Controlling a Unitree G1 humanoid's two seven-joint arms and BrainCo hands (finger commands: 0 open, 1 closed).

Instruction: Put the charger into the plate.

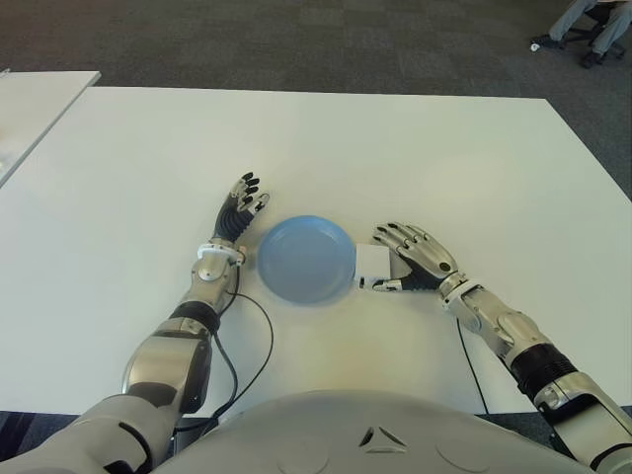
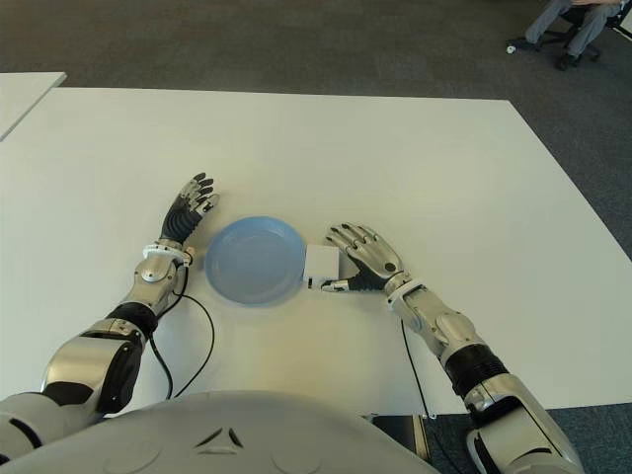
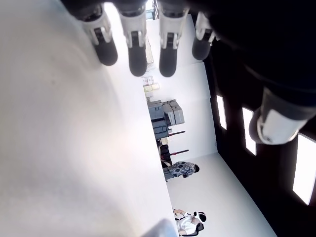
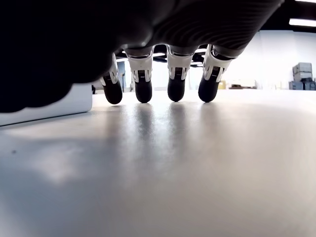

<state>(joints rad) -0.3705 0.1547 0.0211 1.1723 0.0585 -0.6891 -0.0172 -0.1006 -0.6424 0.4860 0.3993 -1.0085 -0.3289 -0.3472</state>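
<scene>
You see a table [image 1: 415,148] with a smooth white top, matt from above but with a soft sheen in the right wrist view, where it mirrors the fingertips [image 4: 143,91]. The plate [image 1: 304,259] looks like smooth blue plastic with a dull gloss. The charger [image 1: 371,265] is a white block, plain and smooth, likely plastic. Both hands, left [image 1: 240,214] and right [image 1: 415,259], show glossy silver shells with matt black pads. The floor [image 1: 296,39] is rough dark carpet.

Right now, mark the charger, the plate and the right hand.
charger [image 1: 371,265], left eye view, middle of its white top.
plate [image 1: 304,259], left eye view, bare blue centre.
right hand [image 1: 417,259], left eye view, back of hand.
</scene>
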